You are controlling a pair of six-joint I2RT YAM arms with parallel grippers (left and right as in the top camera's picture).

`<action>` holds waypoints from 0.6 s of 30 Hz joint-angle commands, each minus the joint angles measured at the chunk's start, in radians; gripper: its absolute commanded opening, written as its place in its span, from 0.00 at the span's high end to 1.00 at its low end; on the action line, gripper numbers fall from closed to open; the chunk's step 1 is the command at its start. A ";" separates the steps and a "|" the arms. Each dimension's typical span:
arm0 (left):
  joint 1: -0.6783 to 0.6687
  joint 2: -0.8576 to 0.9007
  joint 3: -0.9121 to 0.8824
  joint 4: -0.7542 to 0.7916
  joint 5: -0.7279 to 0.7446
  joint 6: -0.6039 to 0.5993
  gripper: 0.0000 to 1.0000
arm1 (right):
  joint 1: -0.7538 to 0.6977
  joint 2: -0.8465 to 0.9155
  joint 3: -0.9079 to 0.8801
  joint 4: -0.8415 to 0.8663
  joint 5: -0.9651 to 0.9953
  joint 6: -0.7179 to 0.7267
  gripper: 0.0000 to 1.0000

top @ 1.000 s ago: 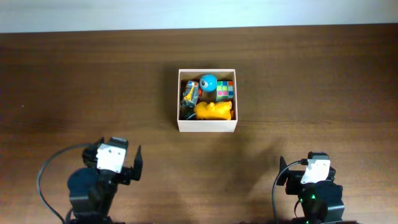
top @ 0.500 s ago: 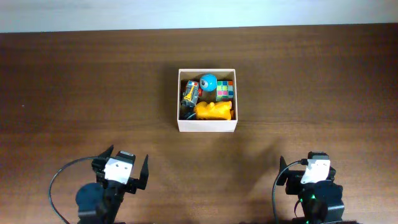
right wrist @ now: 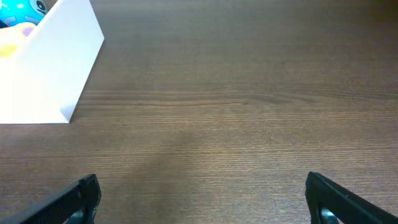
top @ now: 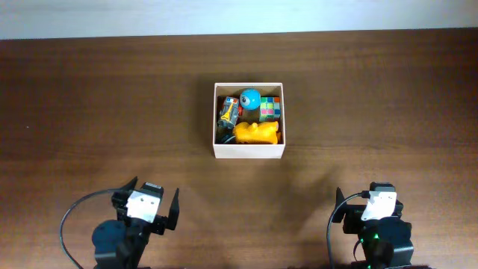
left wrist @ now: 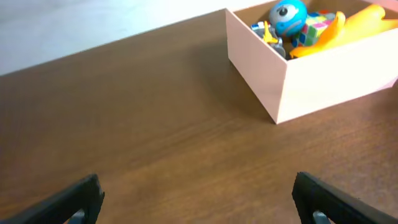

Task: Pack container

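Observation:
The container (top: 249, 151) is a square white box on the table's middle, with a blue ball toy (top: 250, 98), a coloured cube (top: 270, 108), a yellow toy (top: 258, 133) and a small dark toy (top: 228, 113) inside. It also shows in the left wrist view (left wrist: 323, 81) at upper right and in the right wrist view (right wrist: 50, 68) at upper left. My left gripper (top: 153, 200) is open and empty near the front left edge. My right gripper (top: 367, 200) is open and empty near the front right edge. Both are far from the container.
The dark wooden table (top: 112, 112) runs to a pale wall strip at the back (top: 224, 15). Black cables loop beside each arm base (top: 71, 217).
My left arm drew back toward the front edge and turned a little to the right over the first half second, then held. The right arm and the container have not moved.

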 commanded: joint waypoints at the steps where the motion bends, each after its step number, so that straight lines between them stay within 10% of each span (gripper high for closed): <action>1: 0.003 -0.010 -0.009 -0.019 0.015 0.005 0.01 | -0.008 -0.007 -0.005 0.002 -0.002 -0.007 0.01; 18: 0.003 -0.010 -0.009 -0.122 0.014 0.005 0.01 | -0.008 -0.007 -0.005 0.002 -0.002 -0.007 0.01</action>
